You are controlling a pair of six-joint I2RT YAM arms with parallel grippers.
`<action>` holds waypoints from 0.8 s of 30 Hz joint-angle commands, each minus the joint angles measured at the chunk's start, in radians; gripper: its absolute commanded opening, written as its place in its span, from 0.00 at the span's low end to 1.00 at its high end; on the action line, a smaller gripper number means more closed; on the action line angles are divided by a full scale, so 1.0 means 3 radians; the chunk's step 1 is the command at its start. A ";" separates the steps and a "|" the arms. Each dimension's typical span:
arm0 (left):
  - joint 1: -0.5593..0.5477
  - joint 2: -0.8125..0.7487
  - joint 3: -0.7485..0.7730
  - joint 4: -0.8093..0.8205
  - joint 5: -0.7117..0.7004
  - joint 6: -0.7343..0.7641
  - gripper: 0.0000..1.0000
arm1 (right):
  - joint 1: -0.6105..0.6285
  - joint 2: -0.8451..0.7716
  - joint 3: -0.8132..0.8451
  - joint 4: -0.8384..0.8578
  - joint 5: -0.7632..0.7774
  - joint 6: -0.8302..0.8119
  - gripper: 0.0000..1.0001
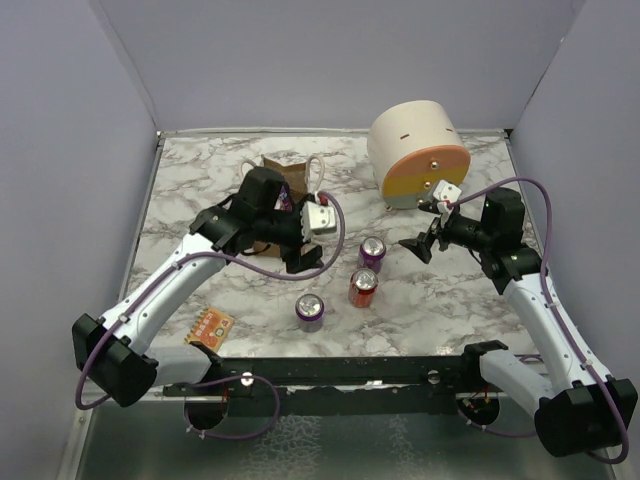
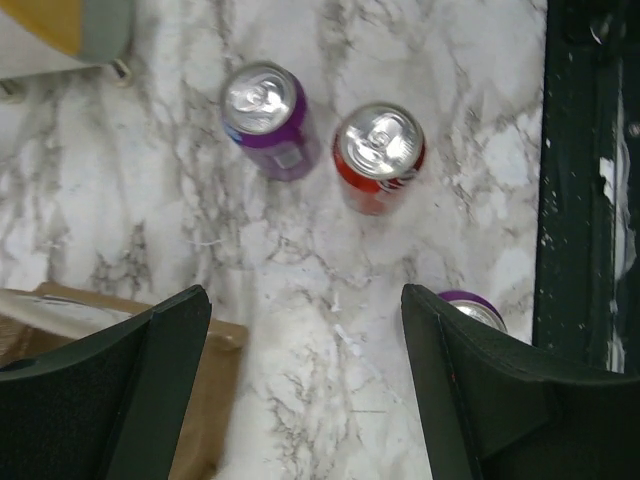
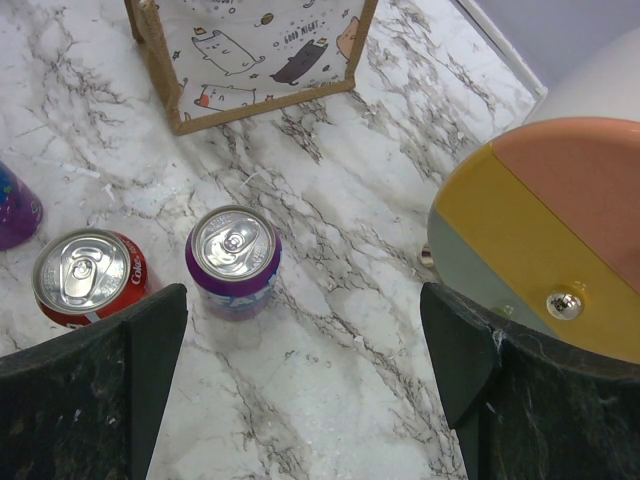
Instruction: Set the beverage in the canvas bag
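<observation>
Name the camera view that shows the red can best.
The left wrist view. There the red can sits whole and unobstructed, with its lid and part of its side clear. The right wrist view shows it large, but its base is clipped by the right gripper's finger. The top external view shows it whole but small.

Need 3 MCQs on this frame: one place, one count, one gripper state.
1. The red can is: A) inside the canvas bag B) on the table beside a purple can C) in the right gripper.
2. Cans in view: A) two B) three C) five.
3. The left gripper and right gripper are: A) both open, empty B) both shut on cans C) one open, one shut.
1 B: it stands on marble, outside the canvas bag. 2 B: one red, two purple. 3 A: wrist views show fingers spread, nothing between.
</observation>
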 commanded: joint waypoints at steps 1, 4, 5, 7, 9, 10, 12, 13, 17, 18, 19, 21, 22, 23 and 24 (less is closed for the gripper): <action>-0.0180 -0.0159 -0.0362 -0.0412 -0.0081 0.0433 0.79 | -0.0022 -0.0044 -0.0031 0.0033 0.0022 -0.0031 1.00; -0.0234 -0.0238 -0.0582 -0.0570 -0.0040 0.0669 0.79 | -0.0022 -0.0036 -0.0032 0.0035 0.0013 -0.0028 1.00; -0.0251 -0.0261 -0.0638 -0.0631 -0.0022 0.0747 0.80 | -0.0025 -0.0033 -0.0033 0.0032 0.0009 -0.0030 1.00; -0.0281 -0.0291 -0.0724 -0.0734 -0.0002 0.0873 0.80 | -0.0022 -0.0024 -0.0032 0.0034 0.0018 -0.0030 1.00; -0.0312 -0.0295 -0.0772 -0.0815 -0.0007 0.0951 0.81 | -0.0027 -0.0023 -0.0030 0.0038 0.0025 -0.0031 1.00; -0.0325 -0.0291 -0.0795 -0.0844 -0.0012 0.0986 0.82 | -0.0028 -0.0027 -0.0035 0.0039 0.0027 -0.0028 1.00; -0.0352 -0.0279 -0.0827 -0.0886 -0.0050 0.1034 0.86 | -0.0030 -0.0014 -0.0037 0.0041 0.0027 -0.0030 1.00; -0.0364 -0.0273 -0.0842 -0.0888 -0.0073 0.1045 0.88 | -0.0032 -0.0012 -0.0034 0.0039 0.0027 -0.0023 1.00; -0.0405 -0.0260 -0.0908 -0.0821 -0.0157 0.1071 0.93 | -0.0043 -0.0005 -0.0036 0.0040 0.0021 -0.0021 1.00; -0.0416 -0.0242 -0.0927 -0.0786 -0.0168 0.1075 0.93 | -0.0047 -0.0005 -0.0033 0.0039 0.0017 -0.0022 1.00; -0.0426 -0.0227 -0.0940 -0.0757 -0.0179 0.1075 0.94 | -0.0048 -0.0005 -0.0033 0.0039 0.0016 -0.0018 1.00; -0.0449 -0.0175 -0.0972 -0.0691 -0.0196 0.1068 0.94 | -0.0057 -0.0008 -0.0037 0.0039 0.0012 -0.0019 1.00; -0.0465 -0.0141 -0.0984 -0.0660 -0.0201 0.1069 0.94 | -0.0062 -0.0008 -0.0036 0.0040 0.0009 -0.0019 1.00; -0.0481 -0.0105 -0.1004 -0.0612 -0.0199 0.1061 0.94 | -0.0063 -0.0009 -0.0034 0.0039 0.0009 -0.0021 1.00; -0.0504 -0.0069 -0.1036 -0.0569 -0.0202 0.1051 0.94 | -0.0068 -0.0008 -0.0035 0.0039 0.0008 -0.0019 1.00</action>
